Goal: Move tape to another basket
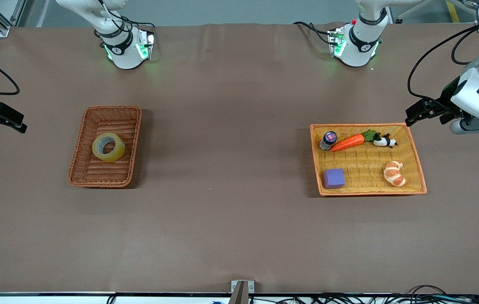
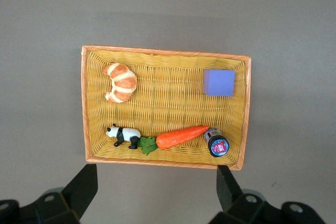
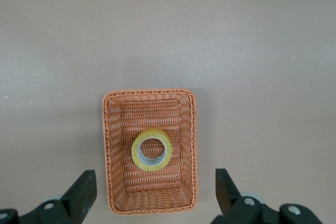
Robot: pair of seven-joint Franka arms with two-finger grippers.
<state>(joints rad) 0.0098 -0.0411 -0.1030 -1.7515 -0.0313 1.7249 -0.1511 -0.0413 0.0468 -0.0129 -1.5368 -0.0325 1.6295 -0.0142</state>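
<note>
In the front view, we see the tape [image 1: 108, 147] lying inside the basket [image 1: 80, 169] at the right arm's end of the table; the right gripper [image 1: 1, 118] hangs past that end and the left gripper [image 1: 423, 110] above the tray basket [image 1: 417, 160]. In the left wrist view its fingers [image 2: 79, 187] spread wide, empty. In the right wrist view the fingers [image 3: 80, 192] gape, holding nothing; we fear one catching the deep wicker wall on descent, dragging the basket
</note>
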